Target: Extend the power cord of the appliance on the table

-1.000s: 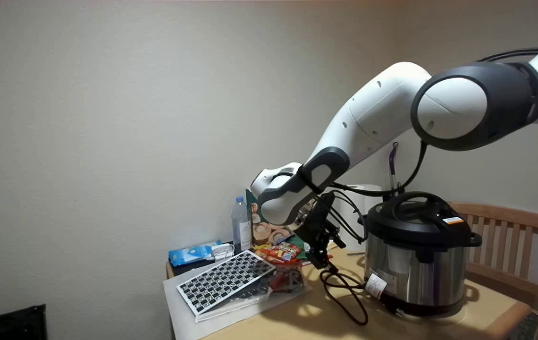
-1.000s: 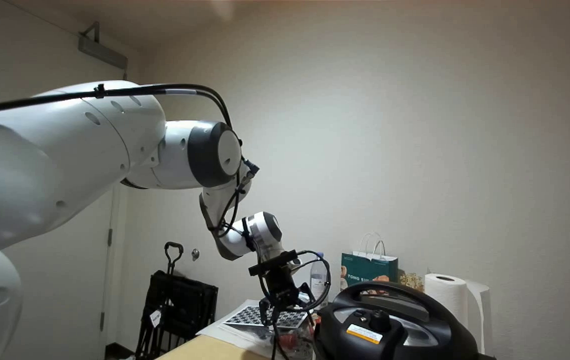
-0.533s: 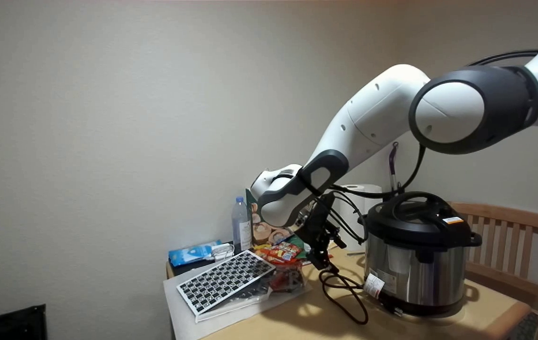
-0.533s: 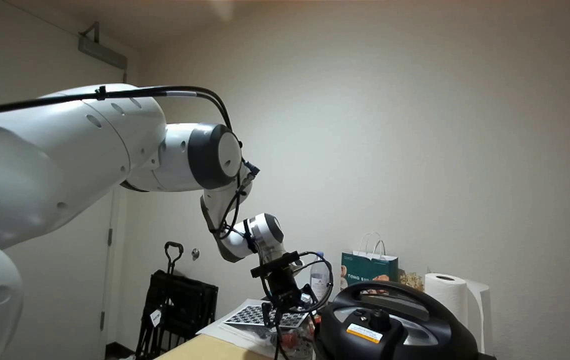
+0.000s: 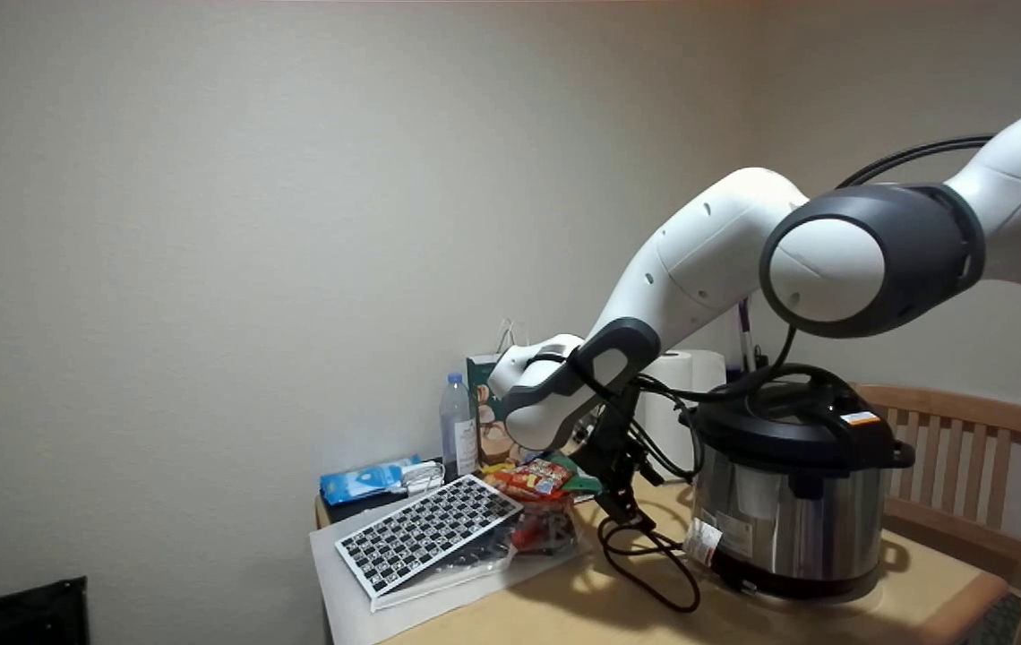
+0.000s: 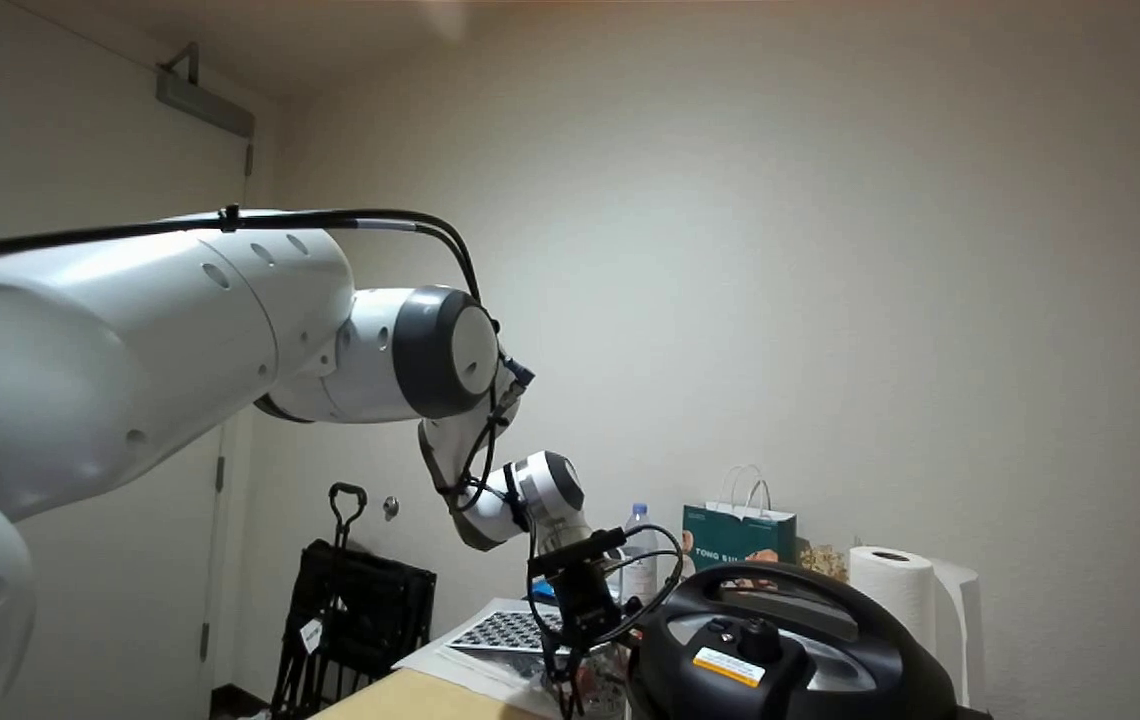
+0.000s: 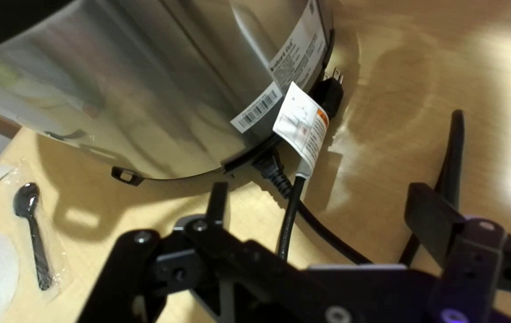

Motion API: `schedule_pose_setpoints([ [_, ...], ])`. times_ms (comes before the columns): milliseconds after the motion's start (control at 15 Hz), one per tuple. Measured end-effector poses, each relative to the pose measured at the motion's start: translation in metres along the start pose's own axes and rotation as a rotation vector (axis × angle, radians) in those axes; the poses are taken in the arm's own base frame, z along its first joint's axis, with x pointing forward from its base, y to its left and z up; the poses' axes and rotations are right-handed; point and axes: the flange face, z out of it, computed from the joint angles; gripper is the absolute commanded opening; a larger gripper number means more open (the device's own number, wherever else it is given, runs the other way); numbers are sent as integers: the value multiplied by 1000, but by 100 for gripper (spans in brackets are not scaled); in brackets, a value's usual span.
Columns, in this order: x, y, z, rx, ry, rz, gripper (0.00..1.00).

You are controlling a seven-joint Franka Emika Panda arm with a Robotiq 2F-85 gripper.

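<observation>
The power cord (image 7: pixel 287 220) lies on the desk (image 5: pixel 493 627) beside the pressure cooker (image 5: pixel 793 528), bunched in loose loops near its base and just below the fingers (image 7: pixel 435 220) as seen in an exterior view. Wrist view: fingers spread wide, nothing seen clamped between them. Two stretches of the cord run toward the gap between them before being hidden; another stretch passes behind one finger. Whether any of it touches the fingers, I cannot tell. One cord end is a moulded connector (image 7: pixel 273 170) meeting the cooker low at its base. The plug (image 7: pixel 329 96) rests close beside the base, prongs pointing away from the fingers, partly covered by a white tag (image 7: pixel 302 123) fixed to the cord.

Surroundings: a checkered board (image 5: pixel 430 536) lies partly over clear plastic packaging (image 5: pixel 475 563), with a red snack packet (image 5: pixel 533 479) near it. A bottle (image 5: pixel 459 425) stands upright near a green paper bag (image 6: pixel 730 530). A black spoon (image 7: pixel 36 235) in a clear wrapper lies near a paper towel roll (image 6: pixel 890 610). A wooden chair (image 5: pixel 1003 415) stands past the cooker.
</observation>
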Motion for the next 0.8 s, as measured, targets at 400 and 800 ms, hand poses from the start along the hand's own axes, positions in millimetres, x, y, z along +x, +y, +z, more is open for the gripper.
schedule_pose_setpoints([
  [400,2,-1,1,-5,1,0,100],
  [800,29,12,50,-14,-61,15,100],
])
